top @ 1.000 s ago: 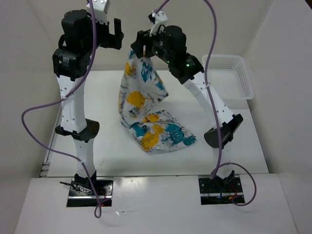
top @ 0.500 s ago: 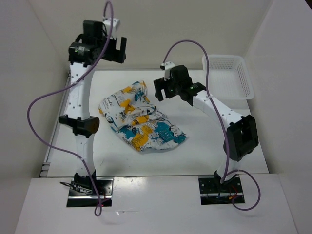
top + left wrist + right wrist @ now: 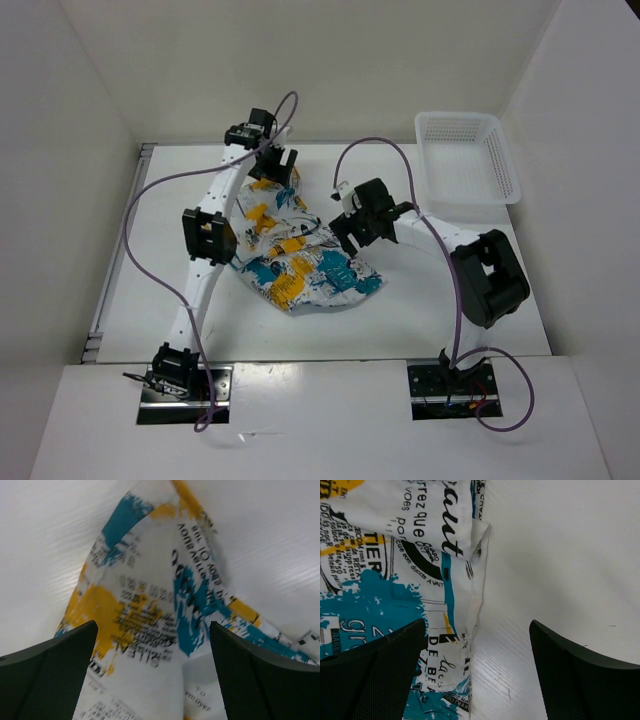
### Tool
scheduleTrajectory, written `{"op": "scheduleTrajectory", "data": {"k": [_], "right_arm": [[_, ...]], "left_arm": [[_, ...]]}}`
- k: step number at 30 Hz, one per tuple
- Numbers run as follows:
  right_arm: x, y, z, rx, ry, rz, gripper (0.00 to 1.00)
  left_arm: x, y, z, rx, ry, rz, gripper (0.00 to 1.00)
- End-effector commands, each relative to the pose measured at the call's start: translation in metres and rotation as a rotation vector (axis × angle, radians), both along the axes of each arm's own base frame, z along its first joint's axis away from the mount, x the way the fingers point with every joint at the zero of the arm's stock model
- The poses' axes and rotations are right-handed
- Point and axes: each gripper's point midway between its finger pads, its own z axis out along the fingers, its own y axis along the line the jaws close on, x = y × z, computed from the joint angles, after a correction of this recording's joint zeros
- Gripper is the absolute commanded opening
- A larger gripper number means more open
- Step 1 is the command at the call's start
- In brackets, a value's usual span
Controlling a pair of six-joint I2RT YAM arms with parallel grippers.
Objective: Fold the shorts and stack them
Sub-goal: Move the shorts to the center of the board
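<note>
- Top view: the shorts [image 3: 300, 260] lie in a wrinkled, partly doubled heap near the centre of the table [image 3: 150, 260]. Not flat, not neatly folded.
- Left gripper [image 3: 283, 172] sits low over the heap's 12 o'clock end, jaws wide apart, holding nothing. Its wrist cam shows fabric btwn the fingers but no grip.
- Right gripper [image 3: 345, 238] is at the heap's 3 o'clock edge, jaws also apart and empty. Its wrist cam shows a hemmed edge just below the gap.
- White mesh basket [image 3: 468, 155] stands at approx 1–2 o'clock, well apart from the cloth.
- Risk: layers overlap, so a pinch here may catch 2 layers or only a wrinkle. The fold would then come out skewed.
- Risk: if each gripper takes a non-matching corner, lifting will prob twist the cloth instead of spreading it.
- Risk: a jaw closing too high may miss the thin edge altogether.
- Vs 1 s ago: the right gripper then held the shorts high, hanging down. Now they are let go and lying on the table.
- Both arms have come down from high poses, and the left has reached in to the far end.
</note>
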Motion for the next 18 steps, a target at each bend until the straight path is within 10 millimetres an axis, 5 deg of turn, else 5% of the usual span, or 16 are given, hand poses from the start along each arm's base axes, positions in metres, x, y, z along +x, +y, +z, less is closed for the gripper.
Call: {"op": "scheduleTrajectory", "data": {"k": [1,5,10,18], "right_arm": [[0.011,0.001,0.006,-0.019,-0.092,0.046,0.89],[0.002,-0.004,-0.006,-0.033,-0.078,0.054,0.89],[-0.006,-0.006,-0.008,-0.025,-0.064,0.051,0.89],[-0.019,-0.011,0.008,0.019,-0.079,0.010,0.89]], "left_arm": [[0.011,-0.036,0.010,-0.029,-0.090,-0.059,0.99],[0.001,-0.047,-0.012,-0.041,-0.031,-0.088,0.99],[-0.011,-0.045,-0.049,0.006,0.055,-0.083,0.75],[0.009,-0.018,-0.061,0.148,-0.010,0.003,0.44]]}}
